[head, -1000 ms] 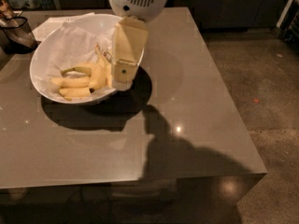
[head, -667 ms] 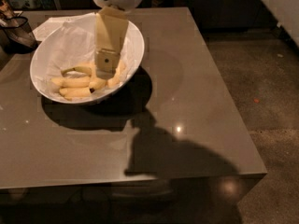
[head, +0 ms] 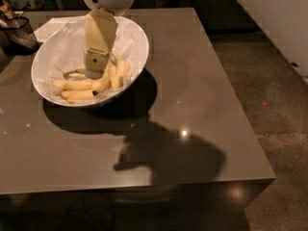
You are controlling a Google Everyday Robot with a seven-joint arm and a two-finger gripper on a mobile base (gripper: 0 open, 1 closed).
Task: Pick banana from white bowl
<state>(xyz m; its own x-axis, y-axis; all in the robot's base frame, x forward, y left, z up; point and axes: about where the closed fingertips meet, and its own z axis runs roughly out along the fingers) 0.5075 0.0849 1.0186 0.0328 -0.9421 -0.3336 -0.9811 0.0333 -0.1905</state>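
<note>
The white bowl (head: 57,57) stands at the back left of the grey table (head: 192,95), lined with crumpled white paper. Several yellow bananas (head: 89,83) lie along its near side. My gripper (head: 95,70) hangs from the white arm head at the top and reaches down over the bowl, its tip hovering above the stem end of the banana bunch, over the bananas' far side.
A dark mesh basket (head: 17,30) sits at the far left edge of the table. The table's right edge drops to a speckled floor (head: 274,109). My white arm shows at the far right.
My gripper has swung left from the bowl's right rim over the bowl, above the bananas. The bowl sits where it was.
</note>
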